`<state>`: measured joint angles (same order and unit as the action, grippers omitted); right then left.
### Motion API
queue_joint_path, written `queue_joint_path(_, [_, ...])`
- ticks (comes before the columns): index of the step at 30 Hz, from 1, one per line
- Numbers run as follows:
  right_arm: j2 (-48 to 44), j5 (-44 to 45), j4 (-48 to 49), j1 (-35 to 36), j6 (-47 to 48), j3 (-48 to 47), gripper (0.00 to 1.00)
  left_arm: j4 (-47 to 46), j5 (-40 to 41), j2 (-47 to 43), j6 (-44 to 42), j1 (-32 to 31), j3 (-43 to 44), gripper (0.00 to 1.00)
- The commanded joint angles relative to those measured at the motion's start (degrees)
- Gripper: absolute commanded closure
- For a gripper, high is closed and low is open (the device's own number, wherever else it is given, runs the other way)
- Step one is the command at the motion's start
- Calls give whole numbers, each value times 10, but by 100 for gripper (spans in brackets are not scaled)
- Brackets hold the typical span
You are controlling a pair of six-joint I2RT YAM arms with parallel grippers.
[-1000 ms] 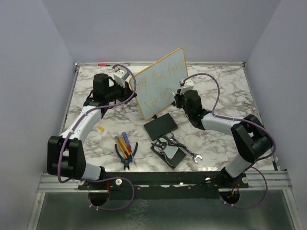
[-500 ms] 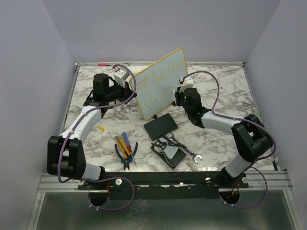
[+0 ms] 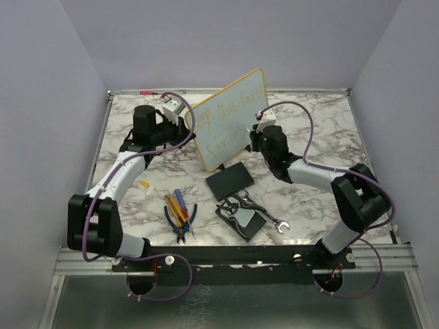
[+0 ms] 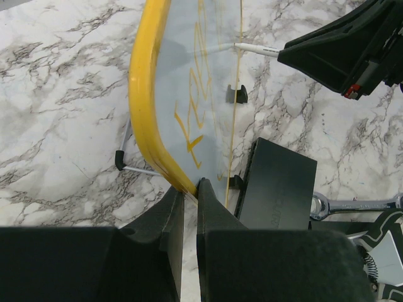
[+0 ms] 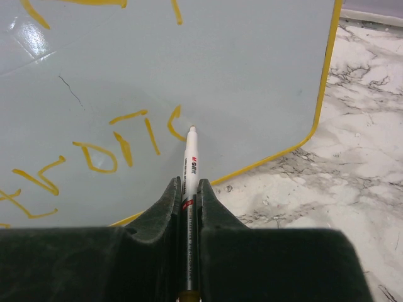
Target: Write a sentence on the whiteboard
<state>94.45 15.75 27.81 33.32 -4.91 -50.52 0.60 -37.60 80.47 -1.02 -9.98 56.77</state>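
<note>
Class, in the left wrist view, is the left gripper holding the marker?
No: the left gripper clamps the yellow frame of the whiteboard, while the marker is in the right gripper.

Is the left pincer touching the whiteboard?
Touching. The left wrist view shows the left pincer shut on the whiteboard, clamping its yellow frame at a corner.

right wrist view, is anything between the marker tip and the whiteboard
Nothing visible. The marker, pinched in the right hand, has its tip at the whiteboard, on bare surface beside the nearest orange stroke.
</note>
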Motion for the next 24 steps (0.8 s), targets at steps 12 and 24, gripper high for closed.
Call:
queue_joint_path(12, [-26, -22, 34, 10, 9, -25, 99, 65, -7, 18, -23, -14, -19, 100])
queue_joint_path(24, [0, 5, 23, 10, 2, -14, 99, 65, -7, 16, -23, -15, -19, 100])
